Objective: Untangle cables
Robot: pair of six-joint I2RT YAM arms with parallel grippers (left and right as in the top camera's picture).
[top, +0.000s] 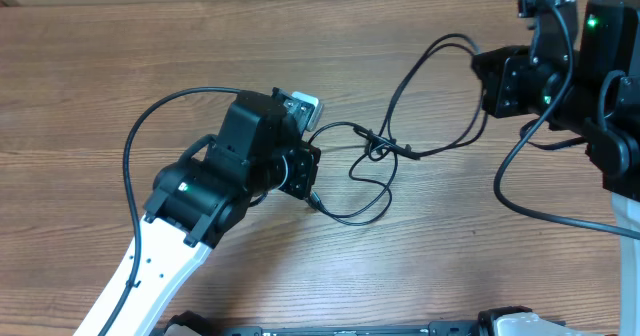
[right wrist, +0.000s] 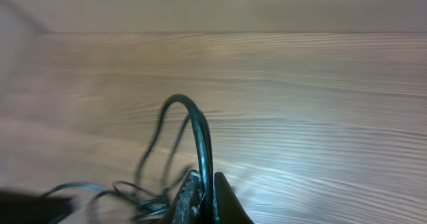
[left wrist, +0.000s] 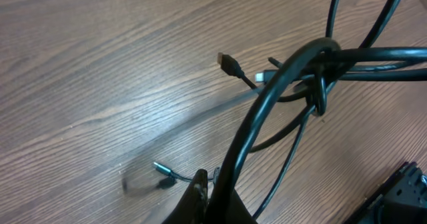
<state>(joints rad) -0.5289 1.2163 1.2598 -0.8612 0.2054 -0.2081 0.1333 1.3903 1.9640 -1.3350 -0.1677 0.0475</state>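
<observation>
Scene: a wooden table (top: 150, 36) seen from overhead, with one arm at either side and a bundle of thin black cables (top: 372, 148) between them.
Cables: they hang above the wood near the middle of the overhead view. Several strands cross at one tight knot (left wrist: 319, 91). Slack loops spread from it toward 6 o'clock, and a taller loop reaches toward 1 o'clock.
Left gripper (left wrist: 212, 192): its fingers are pressed together with one strand of the cables pinched between them (in the left wrist view the strand climbs out toward 1 o'clock and runs into the knot).
Left gripper, place: about 9 o'clock from the knot in the overhead view, just beside the lowest loops.
Right gripper (right wrist: 205, 184): its fingers are likewise clamped on a strand. The strand arcs up from between them as a narrow hoop and comes down on the left. More loops hang blurred at 9 o'clock from the fingers.
Right gripper, place: about 2 o'clock from the knot in the overhead view, well apart from the left gripper.
Plug ends: in the left wrist view a black plug (left wrist: 230, 65) and a pale-tipped plug (left wrist: 262, 76) hang above the wood at 9 o'clock from the knot, near each other. A third small plug (left wrist: 163, 168) hangs at 9 o'clock from the left fingers, too blurred to make out its type.
</observation>
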